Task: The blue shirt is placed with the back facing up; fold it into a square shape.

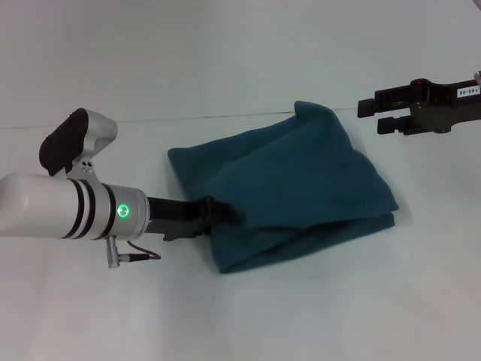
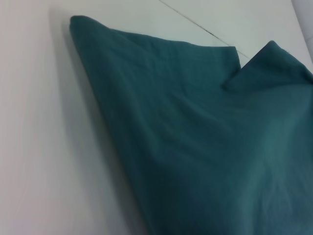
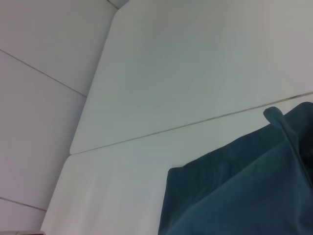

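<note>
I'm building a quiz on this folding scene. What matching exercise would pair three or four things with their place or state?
Things:
1. left claw
2. right claw
3. blue shirt
4. table

Places or states:
A. white surface under everything
B. at the shirt's left edge, touching the cloth
C. open, off the shirt's far right corner, clear of the cloth
D. folded into a rough rectangle, one far corner sticking up

Pairs: 1-B, 2-C, 3-D, 4-A
</note>
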Robot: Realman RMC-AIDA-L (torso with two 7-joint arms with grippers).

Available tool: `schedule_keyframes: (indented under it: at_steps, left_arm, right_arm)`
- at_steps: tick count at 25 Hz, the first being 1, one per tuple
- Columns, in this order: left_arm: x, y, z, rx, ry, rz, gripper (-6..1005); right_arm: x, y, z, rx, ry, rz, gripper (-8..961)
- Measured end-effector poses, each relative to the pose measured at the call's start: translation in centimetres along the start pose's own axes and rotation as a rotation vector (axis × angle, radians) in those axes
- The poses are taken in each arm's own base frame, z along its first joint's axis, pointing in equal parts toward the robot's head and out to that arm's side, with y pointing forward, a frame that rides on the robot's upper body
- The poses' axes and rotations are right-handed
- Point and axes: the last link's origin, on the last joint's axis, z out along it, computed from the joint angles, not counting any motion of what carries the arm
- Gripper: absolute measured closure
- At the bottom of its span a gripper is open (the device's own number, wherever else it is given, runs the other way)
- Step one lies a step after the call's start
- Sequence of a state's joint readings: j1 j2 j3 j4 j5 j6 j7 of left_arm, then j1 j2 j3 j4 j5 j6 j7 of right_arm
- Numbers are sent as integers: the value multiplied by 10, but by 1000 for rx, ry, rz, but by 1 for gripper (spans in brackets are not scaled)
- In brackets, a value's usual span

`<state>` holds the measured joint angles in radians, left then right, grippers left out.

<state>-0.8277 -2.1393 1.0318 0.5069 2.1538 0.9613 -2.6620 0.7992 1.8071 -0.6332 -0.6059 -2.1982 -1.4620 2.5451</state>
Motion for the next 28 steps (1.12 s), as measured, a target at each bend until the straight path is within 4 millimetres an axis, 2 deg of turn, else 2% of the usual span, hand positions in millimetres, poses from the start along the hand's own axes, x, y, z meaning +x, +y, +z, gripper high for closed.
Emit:
schedule_keyframes:
  at_steps: [4, 7, 12, 18, 20, 25, 28]
  left_arm:
    - [0, 1, 0, -6, -2, -3, 362]
    - [-1, 4, 0, -23, -7, -4, 593]
    - [-11, 13, -9, -88, -43, 6, 832]
    - [-33, -2, -35, -138, -109, -30, 909]
    - [-38, -12, -48, -146, -110, -44, 900]
    - [-29, -40, -77, -139, -71, -47, 877]
    - [-19, -53, -88, -105, -57, -26, 863]
  right_arm:
    - [0, 0, 0, 0, 0, 1, 255]
    - [0, 0, 0, 0, 0, 4, 254]
    - [1, -2, -1, 2, 0, 12, 254]
    - [3, -5, -2, 0, -8, 27, 254]
    - [3, -5, -2, 1, -9, 27, 254]
    - [5, -5, 1, -2, -9, 26, 254]
    - [6, -5, 2, -3, -8, 24, 254]
